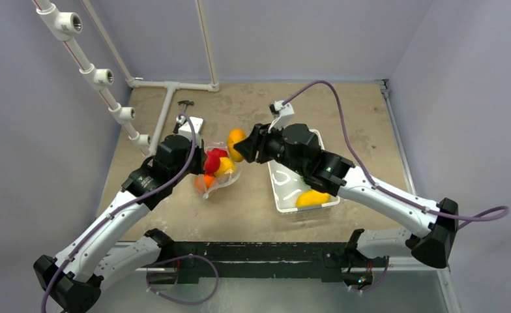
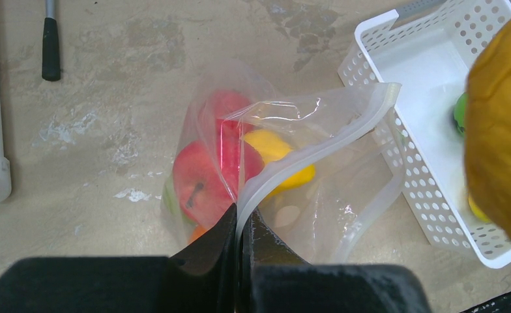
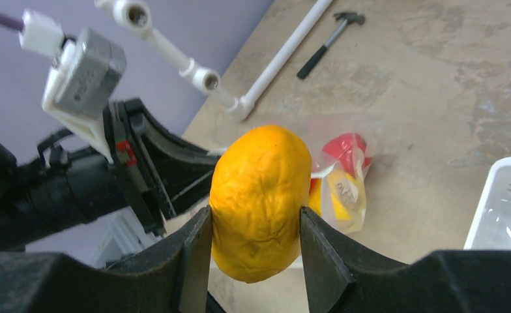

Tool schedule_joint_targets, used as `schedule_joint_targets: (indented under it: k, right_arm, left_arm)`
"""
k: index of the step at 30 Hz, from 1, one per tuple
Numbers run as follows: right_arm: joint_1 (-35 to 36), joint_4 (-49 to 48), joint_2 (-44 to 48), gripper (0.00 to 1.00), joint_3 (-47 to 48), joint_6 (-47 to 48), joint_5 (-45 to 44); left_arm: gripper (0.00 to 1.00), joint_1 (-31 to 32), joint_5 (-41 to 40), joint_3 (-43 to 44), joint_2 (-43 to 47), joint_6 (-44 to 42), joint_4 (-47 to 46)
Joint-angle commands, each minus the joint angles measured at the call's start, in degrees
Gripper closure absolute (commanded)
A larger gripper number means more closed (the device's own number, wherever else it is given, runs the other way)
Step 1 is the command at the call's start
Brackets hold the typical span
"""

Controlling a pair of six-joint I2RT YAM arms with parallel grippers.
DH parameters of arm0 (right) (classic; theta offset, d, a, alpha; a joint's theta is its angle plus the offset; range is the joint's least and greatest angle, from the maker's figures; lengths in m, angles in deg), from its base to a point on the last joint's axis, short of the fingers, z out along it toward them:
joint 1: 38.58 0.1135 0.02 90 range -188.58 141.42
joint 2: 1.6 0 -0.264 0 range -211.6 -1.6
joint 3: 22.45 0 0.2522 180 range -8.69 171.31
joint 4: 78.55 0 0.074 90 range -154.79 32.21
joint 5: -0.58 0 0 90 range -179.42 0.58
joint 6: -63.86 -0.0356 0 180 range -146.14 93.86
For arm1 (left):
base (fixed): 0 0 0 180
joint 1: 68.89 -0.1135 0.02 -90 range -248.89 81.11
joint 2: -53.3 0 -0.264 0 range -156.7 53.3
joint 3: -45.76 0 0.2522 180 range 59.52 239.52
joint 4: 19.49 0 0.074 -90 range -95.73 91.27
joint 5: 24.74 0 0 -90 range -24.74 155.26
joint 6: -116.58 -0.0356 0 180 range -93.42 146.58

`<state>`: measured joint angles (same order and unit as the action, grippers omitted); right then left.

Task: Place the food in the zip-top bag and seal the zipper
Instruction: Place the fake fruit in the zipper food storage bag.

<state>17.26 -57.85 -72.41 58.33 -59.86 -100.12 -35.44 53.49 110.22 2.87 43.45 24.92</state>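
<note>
Now left jaws are pinched fully together on the zipper (image 2: 311,156), lifting one lip of the bag (image 2: 305,215). Bag sits on the worktop (image 2: 109,130) beside the basket (image 2: 429,189), with a red fruit (image 2: 201,179) and a yellow fruit (image 2: 276,150) inside. Right jaws, about half spread, clamp an orange fruit (image 3: 259,202) in the air near the bag's mouth.

The clear zip-top bag (image 2: 331,215) sits crumpled on the worktop (image 2: 109,130), mouth gaping, its zipper (image 2: 350,135) a lifted, curving strip. Inside lie a red fruit (image 2: 197,179) and a yellow fruit (image 2: 272,147). A dimpled orange fruit (image 3: 259,202) hangs just beside the bag.
</note>
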Motion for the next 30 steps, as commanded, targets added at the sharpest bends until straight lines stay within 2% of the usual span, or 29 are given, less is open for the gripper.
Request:
schedule_joint_targets:
  k: [1, 10, 22, 30]
  right_arm:
    - [0.67, -3.83, -1.21, 1.0, -0.89, 3.9, 6.06]
    - [1.42, -4.32, -6.35, 1.0, -2.13, 5.48, 6.64]
    - [2.57, -4.57, -15.14, 1.0, 2.34, 7.07, 4.31]
    - [3.11, -3.65, -18.99, 1.0, 6.59, 4.95, -3.15]
  left_arm:
    - [1.0, -0.02, -0.45, -0.42, -0.27, -0.16, -2.31]
    - [1.0, 0.0, -0.73, -0.42, -0.46, -0.16, -2.27]
    - [1.0, -0.1, -0.3, -0.41, -0.68, -0.25, -2.27]
    - [1.0, -0.09, 0.53, -0.4, -0.54, -0.43, -2.35]
